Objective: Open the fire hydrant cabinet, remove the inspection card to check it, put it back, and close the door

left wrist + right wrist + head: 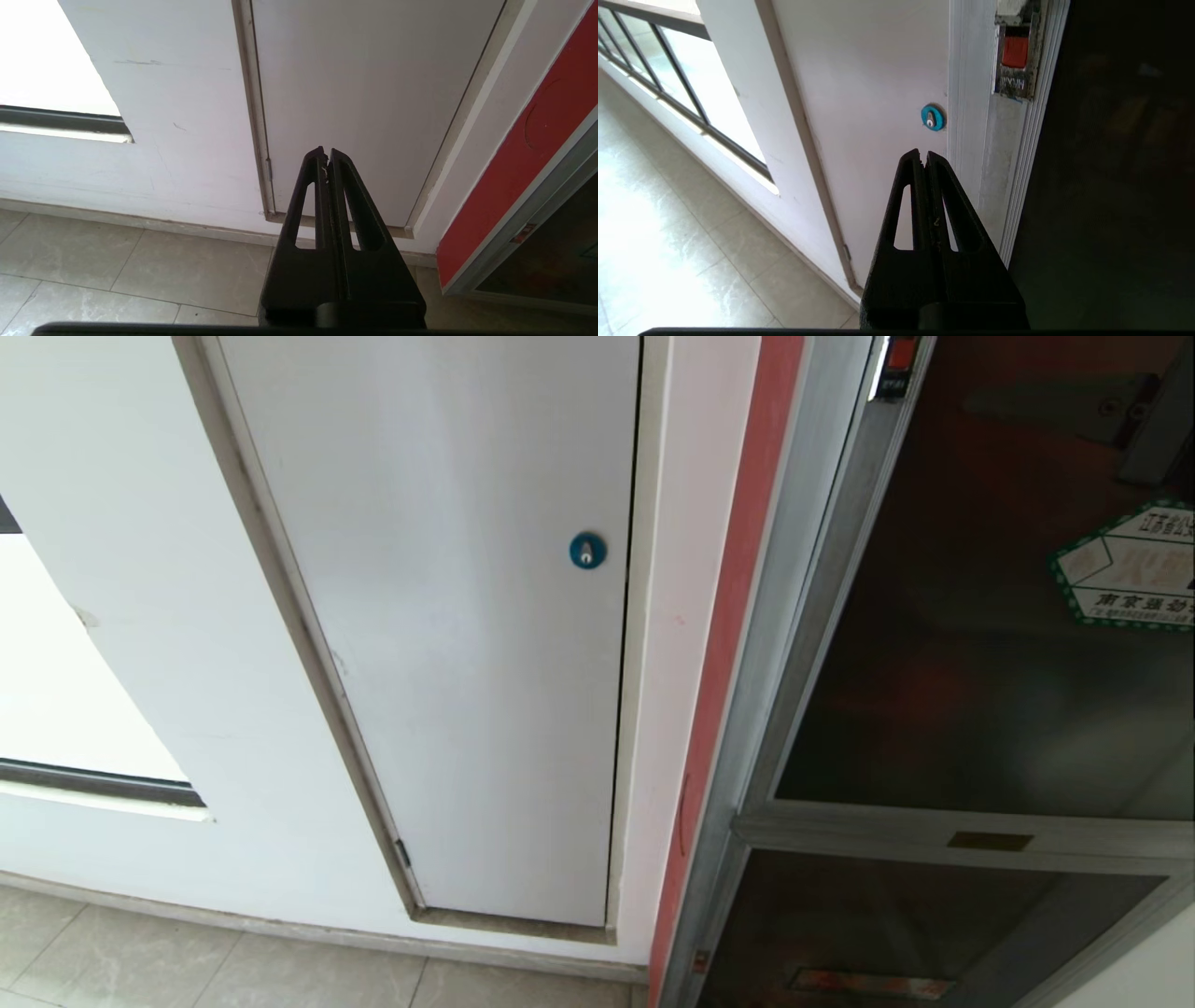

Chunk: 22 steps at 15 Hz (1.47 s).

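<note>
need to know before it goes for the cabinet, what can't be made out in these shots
- Inspection card: in no view; behind the dark tinted door, glass shows only murky red.
- Hexagonal sticker: cut off by head view's right edge.
- Latch with red insert: lettering too small in right wrist view.
- Left gripper and right gripper, both shut: outside head view, so distance to cabinet frame unclear.
- Lower glass panel label: blurred.

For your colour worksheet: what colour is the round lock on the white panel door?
Blue round lock, clearest in the right wrist view.
</note>
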Tool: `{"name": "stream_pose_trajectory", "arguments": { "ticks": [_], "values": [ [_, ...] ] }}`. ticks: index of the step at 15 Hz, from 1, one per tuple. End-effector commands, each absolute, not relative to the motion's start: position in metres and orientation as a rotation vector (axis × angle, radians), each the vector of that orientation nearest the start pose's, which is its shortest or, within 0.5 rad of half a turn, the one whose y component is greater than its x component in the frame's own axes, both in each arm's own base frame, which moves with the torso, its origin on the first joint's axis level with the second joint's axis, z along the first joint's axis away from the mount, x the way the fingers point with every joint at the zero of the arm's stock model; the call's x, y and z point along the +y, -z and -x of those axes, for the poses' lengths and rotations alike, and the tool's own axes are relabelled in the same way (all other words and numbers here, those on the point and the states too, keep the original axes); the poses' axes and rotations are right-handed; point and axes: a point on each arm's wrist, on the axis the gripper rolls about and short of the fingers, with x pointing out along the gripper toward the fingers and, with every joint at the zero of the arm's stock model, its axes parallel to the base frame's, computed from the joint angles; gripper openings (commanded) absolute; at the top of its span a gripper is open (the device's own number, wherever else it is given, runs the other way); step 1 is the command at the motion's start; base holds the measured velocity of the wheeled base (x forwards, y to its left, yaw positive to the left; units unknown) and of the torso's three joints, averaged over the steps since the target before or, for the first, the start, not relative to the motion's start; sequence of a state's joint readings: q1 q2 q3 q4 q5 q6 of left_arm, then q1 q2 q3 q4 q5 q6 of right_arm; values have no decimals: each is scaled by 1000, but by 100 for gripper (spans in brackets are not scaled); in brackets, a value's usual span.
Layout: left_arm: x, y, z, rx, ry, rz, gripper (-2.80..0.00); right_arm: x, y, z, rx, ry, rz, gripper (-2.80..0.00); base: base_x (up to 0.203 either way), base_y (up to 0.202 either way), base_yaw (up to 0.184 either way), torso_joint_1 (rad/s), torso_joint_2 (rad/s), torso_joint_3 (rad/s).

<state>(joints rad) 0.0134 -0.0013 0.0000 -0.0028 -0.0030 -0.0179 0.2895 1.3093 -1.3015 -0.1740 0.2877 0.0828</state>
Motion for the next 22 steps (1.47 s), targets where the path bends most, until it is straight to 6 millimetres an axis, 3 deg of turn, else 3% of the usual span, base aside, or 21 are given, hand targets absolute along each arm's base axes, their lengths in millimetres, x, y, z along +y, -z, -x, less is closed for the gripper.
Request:
{"name": "stream_pose_trajectory", "arguments": {
  "ticks": [1,10,17,22],
  "values": [
    [0,-75,23,-2,-11,18,-280,64,-390,-190,-168,-590,-97,-280,0,0,0,0,0,0],
    [0,-76,23,-3,-11,18,-280,68,-429,-202,-207,-592,-132,-280,0,0,0,0,0,0],
    [0,-76,23,-2,-11,18,-280,76,-434,-233,-197,-558,-135,-280,0,0,0,0,0,0],
    [0,-75,23,-2,-11,18,-280,74,-431,-244,-186,-534,-134,-280,0,0,0,0,0,0]
  ]
}}
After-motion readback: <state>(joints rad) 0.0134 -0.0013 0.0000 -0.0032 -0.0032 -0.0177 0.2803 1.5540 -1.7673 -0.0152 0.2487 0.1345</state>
